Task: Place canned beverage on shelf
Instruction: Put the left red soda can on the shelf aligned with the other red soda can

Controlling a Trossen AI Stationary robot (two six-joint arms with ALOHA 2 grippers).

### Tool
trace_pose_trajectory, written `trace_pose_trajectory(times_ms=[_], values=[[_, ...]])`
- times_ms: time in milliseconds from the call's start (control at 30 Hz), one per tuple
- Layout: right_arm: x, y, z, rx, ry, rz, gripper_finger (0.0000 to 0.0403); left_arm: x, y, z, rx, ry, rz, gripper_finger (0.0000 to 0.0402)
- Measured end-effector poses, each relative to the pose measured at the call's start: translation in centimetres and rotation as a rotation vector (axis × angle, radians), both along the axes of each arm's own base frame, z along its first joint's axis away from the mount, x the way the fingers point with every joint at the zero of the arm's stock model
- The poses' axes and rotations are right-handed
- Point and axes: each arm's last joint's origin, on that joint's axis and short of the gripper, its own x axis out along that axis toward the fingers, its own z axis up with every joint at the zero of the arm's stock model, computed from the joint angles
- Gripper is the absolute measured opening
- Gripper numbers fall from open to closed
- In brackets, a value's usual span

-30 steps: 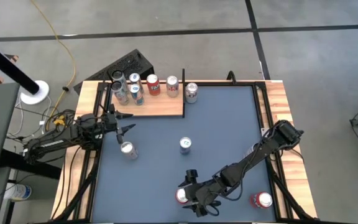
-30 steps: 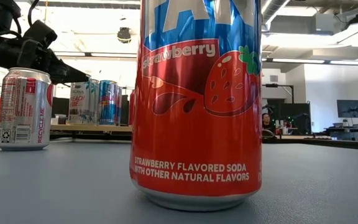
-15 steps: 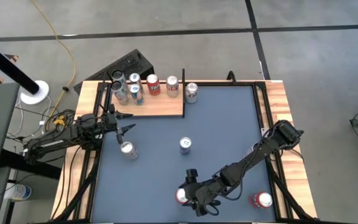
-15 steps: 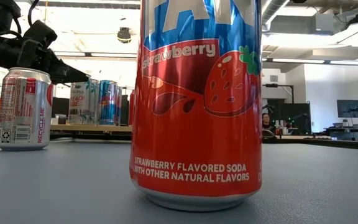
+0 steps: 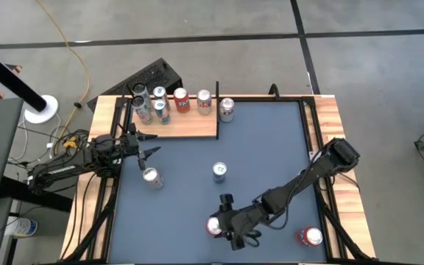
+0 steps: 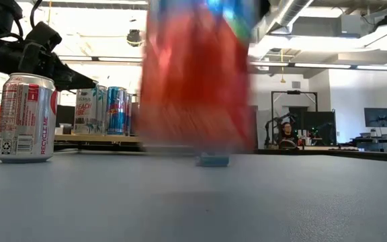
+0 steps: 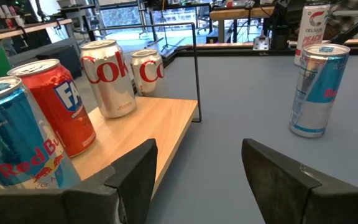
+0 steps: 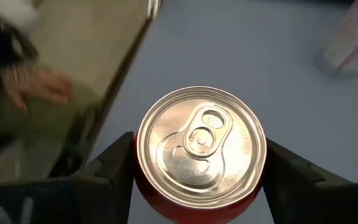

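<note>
While the right tool (image 8: 197, 162) clamps the sides of the red can (image 5: 214, 227), well apart from the shelf (image 5: 190, 124), its smooth rigid wall looks slippery and dentable, so mid-height suits; the left tool (image 7: 197, 180) gapes empty

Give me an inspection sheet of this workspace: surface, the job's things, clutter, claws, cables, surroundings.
Surface: blue tabletop with wooden strips along its edges.
Job's things: shelf at the far left corner carries six cans; red strawberry soda can near the front edge, lifted and blurred in the low view.
Clutter: loose cans on the table: one beside the shelf, one mid-table, one toward the left, one red at front right.
Claws: right claw shut on the strawberry can; left claw open, empty, near the shelf.
Cables: yellow cord on the floor.
Surroundings: concrete floor; a person seated at desks in the background.
</note>
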Motion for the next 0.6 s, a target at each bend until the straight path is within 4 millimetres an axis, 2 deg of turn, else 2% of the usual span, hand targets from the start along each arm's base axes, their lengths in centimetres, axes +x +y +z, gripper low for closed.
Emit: trace_pose_trajectory(times_ms=[200,367,600], values=[[1.2,-4.7,3.7,0.044,-0.111,-0.111,0.0257,0.0,0.0,0.0,0.000,0.000,0.000,0.0225],[2.6,-10.6,6.6,0.027,-0.180,-0.221,0.0256,0.0,0.0,0.0,0.000,0.000,0.000,0.0225],[5.6,-19.6,8.6,0.027,-0.220,-0.223,0.0256,0.0,0.0,0.0,0.000,0.000,0.000,0.0225]])
